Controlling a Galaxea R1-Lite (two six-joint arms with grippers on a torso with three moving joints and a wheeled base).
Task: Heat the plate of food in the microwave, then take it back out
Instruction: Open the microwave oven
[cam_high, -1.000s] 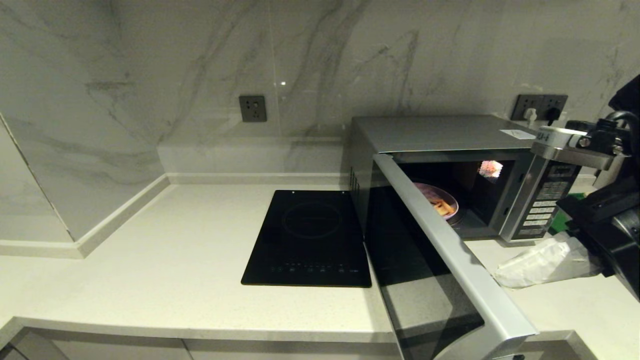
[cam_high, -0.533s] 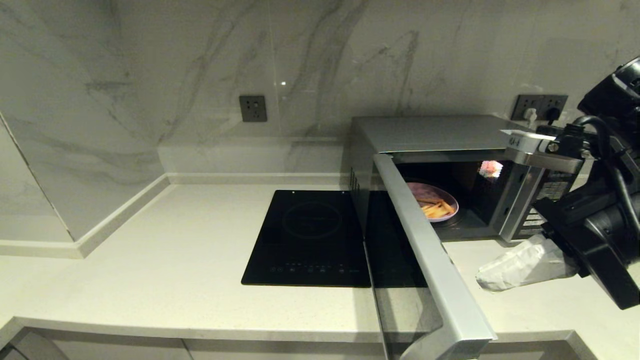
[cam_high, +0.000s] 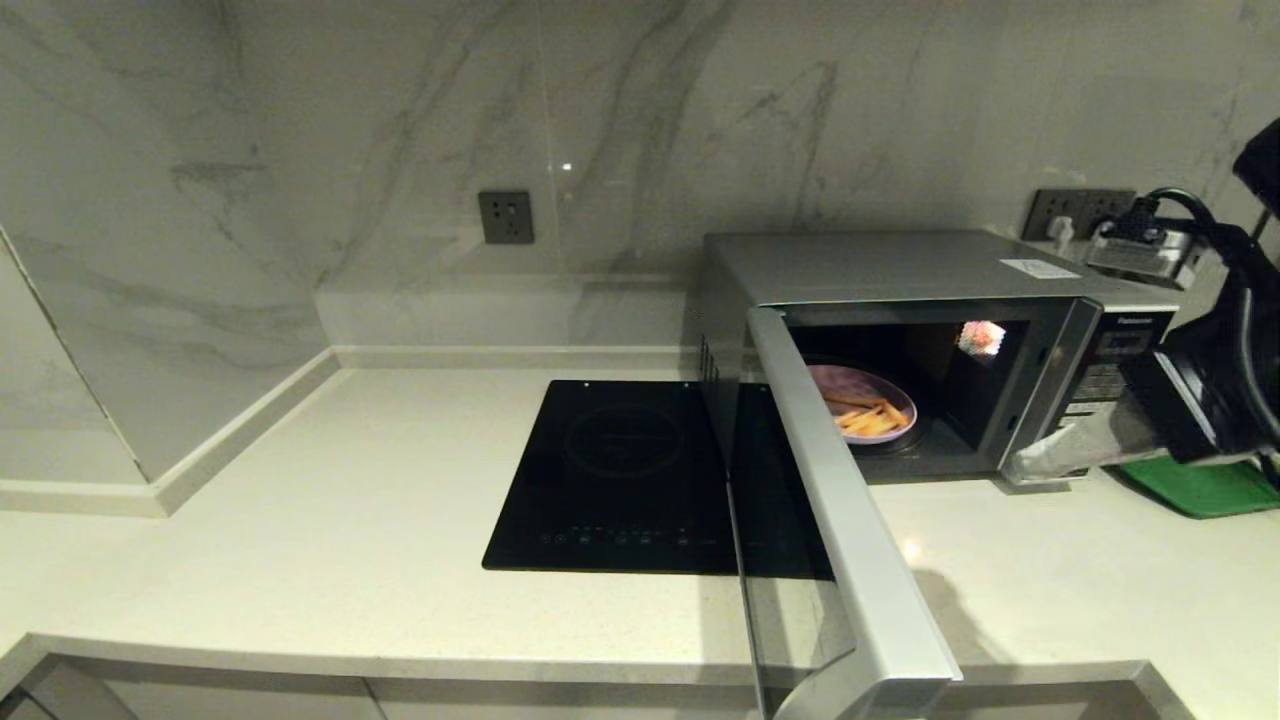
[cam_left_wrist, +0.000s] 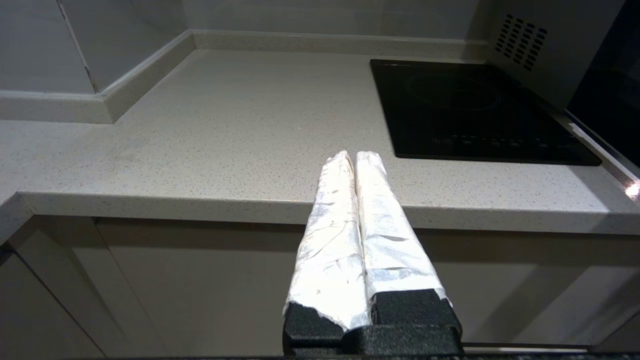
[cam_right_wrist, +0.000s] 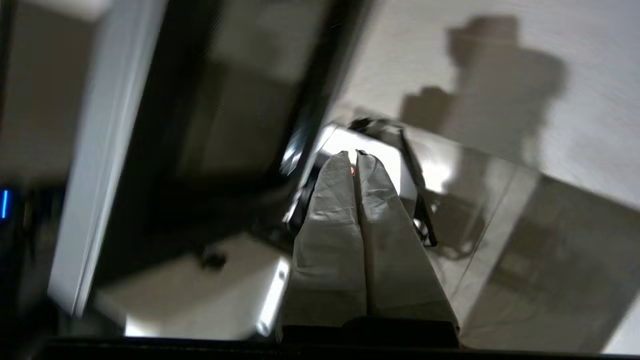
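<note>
The silver microwave (cam_high: 880, 265) stands at the back right of the counter, and its dark glass door (cam_high: 850, 560) is swung wide open toward me. Inside sits the lavender plate of food (cam_high: 862, 404) with orange-yellow sticks on it. My right gripper (cam_high: 1022, 468) hangs low by the microwave's front right corner, below the button panel, with its white-wrapped fingers (cam_right_wrist: 345, 200) shut and empty; it is apart from the plate. My left gripper (cam_left_wrist: 354, 156) is shut and empty and hovers before the counter's front edge, out of the head view.
A flat black induction cooktop (cam_high: 620, 475) lies left of the microwave. A green tray (cam_high: 1205, 487) rests on the counter (cam_high: 330, 500) to the right, partly behind my right arm. Wall sockets (cam_high: 505, 217) are set in the marble backsplash.
My right gripper has pulled away from the counter in front of the button panel, back to the microwave's right corner. The door has swung further open, showing more of the plate.
</note>
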